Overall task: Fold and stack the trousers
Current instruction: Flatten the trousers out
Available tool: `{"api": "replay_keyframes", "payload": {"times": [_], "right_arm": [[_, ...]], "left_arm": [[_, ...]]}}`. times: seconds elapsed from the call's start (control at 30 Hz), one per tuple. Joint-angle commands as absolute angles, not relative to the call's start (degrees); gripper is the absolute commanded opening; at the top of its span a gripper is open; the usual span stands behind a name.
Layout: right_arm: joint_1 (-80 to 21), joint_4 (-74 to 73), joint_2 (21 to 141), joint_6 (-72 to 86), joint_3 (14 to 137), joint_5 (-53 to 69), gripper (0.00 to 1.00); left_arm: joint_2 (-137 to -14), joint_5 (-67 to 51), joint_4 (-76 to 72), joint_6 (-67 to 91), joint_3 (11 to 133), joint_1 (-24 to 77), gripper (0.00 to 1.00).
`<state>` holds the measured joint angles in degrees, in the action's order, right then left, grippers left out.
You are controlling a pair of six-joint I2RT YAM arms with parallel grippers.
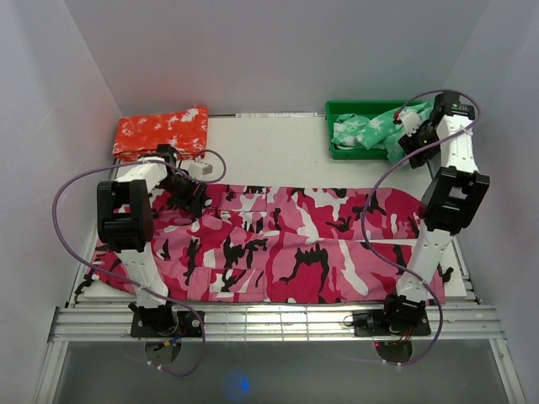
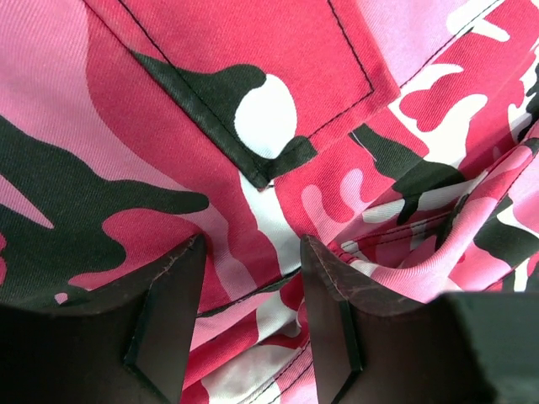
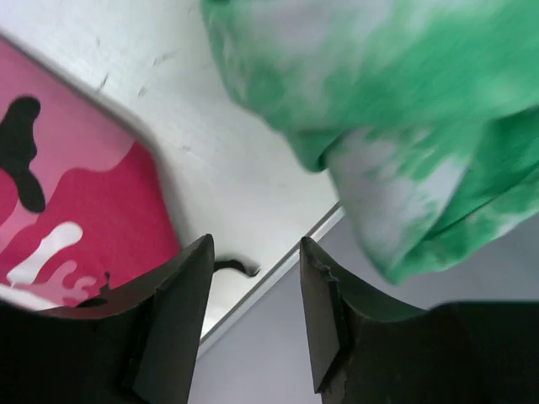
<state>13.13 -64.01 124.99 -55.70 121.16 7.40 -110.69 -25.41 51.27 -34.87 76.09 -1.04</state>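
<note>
The trousers (image 1: 303, 244), pink-magenta camouflage with black and white patches, lie spread lengthwise across the table's front half. My left gripper (image 1: 194, 200) is down on their upper left part. In the left wrist view its jaws (image 2: 253, 244) stand apart, with rumpled trousers cloth (image 2: 253, 101) and a stitched pocket corner just beyond the fingertips; nothing is pinched. My right gripper (image 1: 399, 148) hangs open at the back right, beside the green bin. In the right wrist view it (image 3: 255, 244) holds nothing, and one end of the trousers (image 3: 76, 210) shows at the left.
A folded orange-red garment (image 1: 160, 132) with white splotches lies at the back left. A green bin (image 1: 337, 109) at the back right holds a green and white garment (image 1: 370, 128), which shows blurred close above the right fingers (image 3: 396, 109). The table's right edge (image 3: 278, 273) runs under them.
</note>
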Motion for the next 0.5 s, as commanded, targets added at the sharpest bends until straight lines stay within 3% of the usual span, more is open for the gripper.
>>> {"api": "replay_keyframes", "payload": {"times": [0.0,0.2,0.33,0.47], "right_arm": [[14.1,-69.0,127.4,-57.7,118.2,5.1,0.51],[14.6,-60.8,125.8,-59.2,104.3,2.4,0.5],[14.6,-60.4,124.9,-58.6,99.1,5.3,0.66],[14.5,-59.5,125.0,-57.5,95.3,6.2,0.68]], "left_arm": [[-113.5,-25.9,53.4,-34.7,77.7,-1.0,0.6],[-114.2,-25.5,54.7,-34.9,80.2,-1.0,0.6],[-114.5,-24.6,55.1,-35.4,80.5,-1.0,0.63],[-115.1,-24.4,55.2,-35.2,81.2,-1.0,0.63]]}}
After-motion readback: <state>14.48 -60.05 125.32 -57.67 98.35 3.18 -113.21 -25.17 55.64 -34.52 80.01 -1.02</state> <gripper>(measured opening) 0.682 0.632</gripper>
